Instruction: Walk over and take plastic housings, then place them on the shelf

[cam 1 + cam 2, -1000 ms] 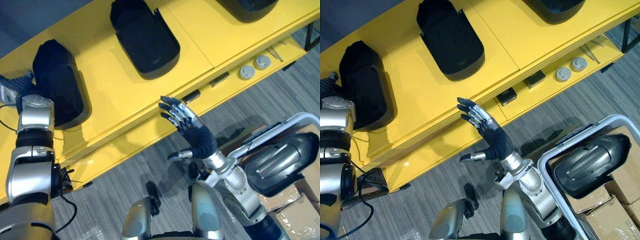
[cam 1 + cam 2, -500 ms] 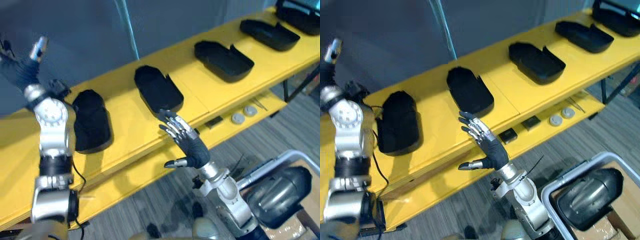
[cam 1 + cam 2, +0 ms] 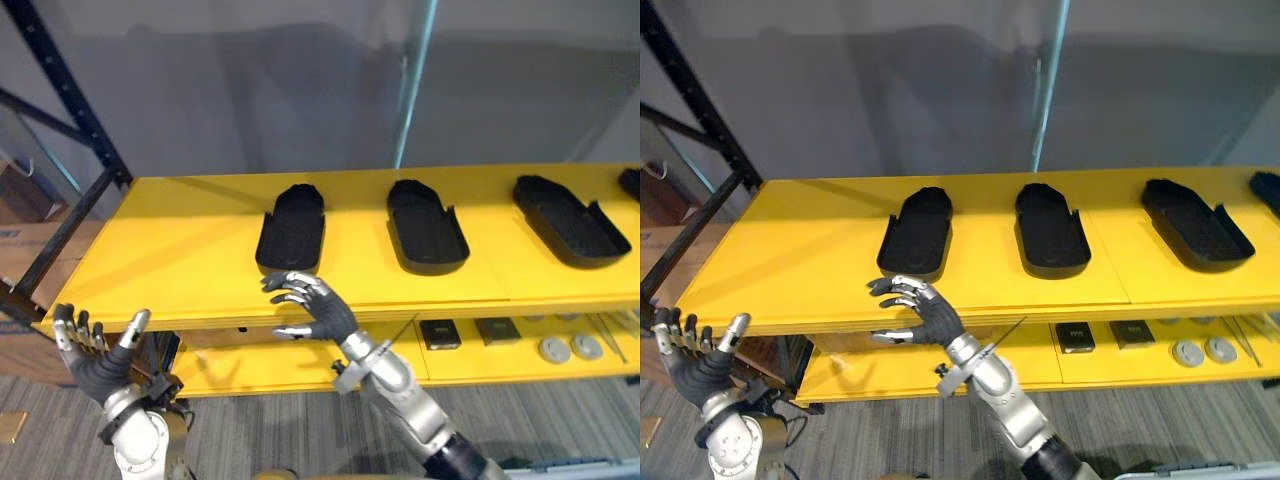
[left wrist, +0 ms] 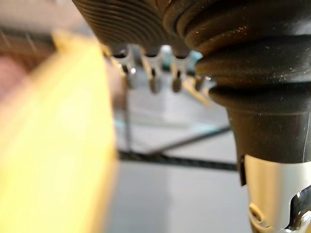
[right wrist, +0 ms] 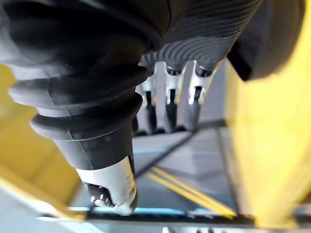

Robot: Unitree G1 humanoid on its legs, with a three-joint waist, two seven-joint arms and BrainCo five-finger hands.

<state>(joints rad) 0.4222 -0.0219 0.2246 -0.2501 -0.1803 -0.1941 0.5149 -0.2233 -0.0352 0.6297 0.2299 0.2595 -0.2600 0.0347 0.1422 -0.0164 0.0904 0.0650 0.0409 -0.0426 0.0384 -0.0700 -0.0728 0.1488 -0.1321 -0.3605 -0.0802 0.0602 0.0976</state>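
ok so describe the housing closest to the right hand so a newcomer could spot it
Find the long yellow shelf with a row of black plastic housings on its top. Take the leftmost housing, directly behind the right hand. Unlike its neighbours, it has only bare yellow shelf on its left side.

Black plastic housings (image 3: 292, 228), yellow shelf (image 3: 170, 265), grey wall (image 3: 250, 90).

Soft, even light fell from above on the yellow shelf (image 3: 180, 260), its top faintly sheened. A broad dim shadow crossed the grey wall (image 3: 250, 90), and the lower shelf (image 3: 300, 365) sat in shade.
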